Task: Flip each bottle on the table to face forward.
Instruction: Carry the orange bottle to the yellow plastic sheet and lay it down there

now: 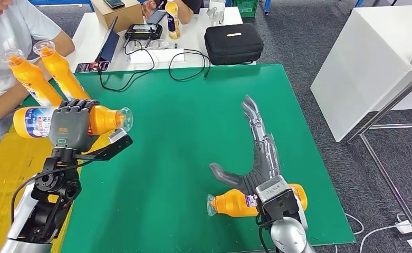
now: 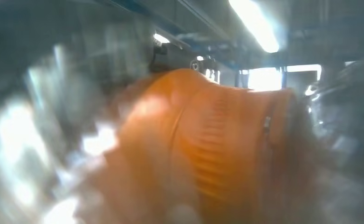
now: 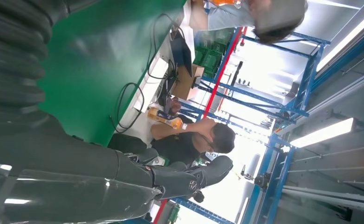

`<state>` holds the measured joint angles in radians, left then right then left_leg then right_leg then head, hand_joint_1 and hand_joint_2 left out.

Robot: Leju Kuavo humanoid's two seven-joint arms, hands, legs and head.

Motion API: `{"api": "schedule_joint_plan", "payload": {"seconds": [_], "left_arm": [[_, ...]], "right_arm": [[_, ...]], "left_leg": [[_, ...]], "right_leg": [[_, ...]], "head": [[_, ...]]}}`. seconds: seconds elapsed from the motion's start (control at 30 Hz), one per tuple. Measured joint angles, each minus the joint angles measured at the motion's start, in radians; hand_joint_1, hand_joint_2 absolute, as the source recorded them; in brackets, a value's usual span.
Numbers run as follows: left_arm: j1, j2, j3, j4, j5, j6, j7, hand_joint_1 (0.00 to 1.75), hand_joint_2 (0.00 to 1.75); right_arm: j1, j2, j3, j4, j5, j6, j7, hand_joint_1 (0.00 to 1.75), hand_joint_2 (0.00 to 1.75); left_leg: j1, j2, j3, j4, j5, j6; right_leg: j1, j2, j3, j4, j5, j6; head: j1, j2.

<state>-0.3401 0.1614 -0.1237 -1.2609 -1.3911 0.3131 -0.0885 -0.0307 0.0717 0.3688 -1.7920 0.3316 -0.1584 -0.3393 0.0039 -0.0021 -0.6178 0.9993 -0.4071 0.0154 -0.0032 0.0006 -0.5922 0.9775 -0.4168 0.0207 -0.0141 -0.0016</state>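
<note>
Starting nearest: orange bottle point(image 1: 235, 203) lies on its side on the green mat point(image 1: 193, 137), close to the near edge, cap end toward robot's left. Right hand point(image 1: 256, 153) is just past it, fingers stretched flat and spread, thumb out, holding nothing. The wrist block overlaps the bottle's far end, so I can't tell whether the palm touches it. My read: hand is either staged to roll or scoop that bottle, or has let it go; can't say which.

Left hand point(image 1: 72, 126) is raised off the mat at the left edge, fingers wrapped round the middle of a second bottle point(image 1: 106, 119), held horizontal, cap end pointing toward the mat centre. Left wrist view is a blur of orange, consistent with a firm clasp. Likely held up mid-flip so the label can be turned before set-down.

Further back left, two more bottles point(image 1: 45, 74) stand upright on the table in front of a person, probably waiting to feed them in.

Far end: white table point(image 1: 193, 37) with black case point(image 1: 233, 43), cables, another bottle standing.
</note>
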Motion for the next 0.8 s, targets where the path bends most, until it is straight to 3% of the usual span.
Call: {"api": "schedule_joint_plan", "payload": {"seconds": [0.33, 0.8], "left_arm": [[-0.053, 0.034, -0.049, 0.206, 0.004, -0.034, 0.019, 1.75, 1.75], [-0.074, 0.037, -0.068, 0.316, 0.038, -0.035, 0.015, 1.75, 1.75]], "right_arm": [[0.018, 0.000, -0.007, -0.022, 0.003, 0.006, -0.002, 0.00, 1.75], [0.019, 0.000, -0.007, -0.022, 0.002, 0.006, -0.003, 0.00, 1.75]], "left_leg": [[0.000, 0.000, 0.000, 0.000, 0.000, 0.000], [0.000, 0.000, 0.000, 0.000, 0.000, 0.000]], "right_leg": [[0.000, 0.000, 0.000, 0.000, 0.000, 0.000], [0.000, 0.000, 0.000, 0.000, 0.000, 0.000]], "head": [[0.000, 0.000], [0.000, 0.000]]}}
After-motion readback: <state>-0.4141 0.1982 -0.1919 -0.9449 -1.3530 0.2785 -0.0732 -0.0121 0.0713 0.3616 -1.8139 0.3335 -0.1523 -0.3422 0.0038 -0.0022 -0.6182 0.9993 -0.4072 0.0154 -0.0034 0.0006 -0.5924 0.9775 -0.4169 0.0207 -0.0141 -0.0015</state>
